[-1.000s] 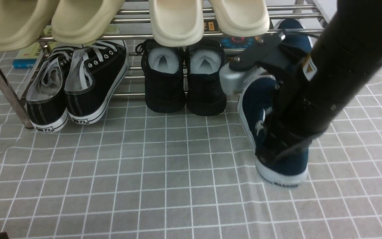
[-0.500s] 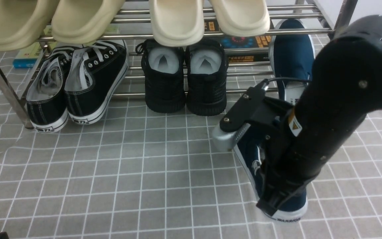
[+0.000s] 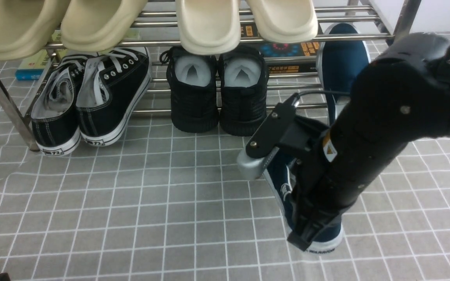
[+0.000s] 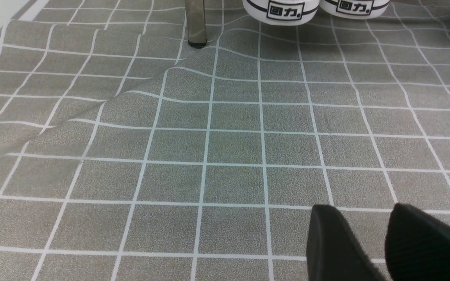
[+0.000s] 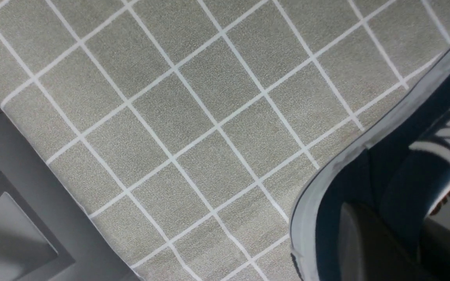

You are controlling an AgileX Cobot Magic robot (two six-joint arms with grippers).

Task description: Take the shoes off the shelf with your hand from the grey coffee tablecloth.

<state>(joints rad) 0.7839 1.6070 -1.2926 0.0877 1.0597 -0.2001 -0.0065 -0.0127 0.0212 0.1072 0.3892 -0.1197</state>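
My right tool [image 3: 311, 218] is clamped on one navy slip-on [image 3: 279, 177], clear of the shelf [image 3: 193, 111], over the grey tablecloth [image 3: 131, 218]. Lower it level, sole flat, before releasing; the second slip-on [image 3: 344, 54] sits on the lower tier.

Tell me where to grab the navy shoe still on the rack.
Probably the rim of its opening, near the heel, coming from the front. The navy shoe points toe-first into the rack, whose upper bar crosses over the toe; the opening faces the robot.
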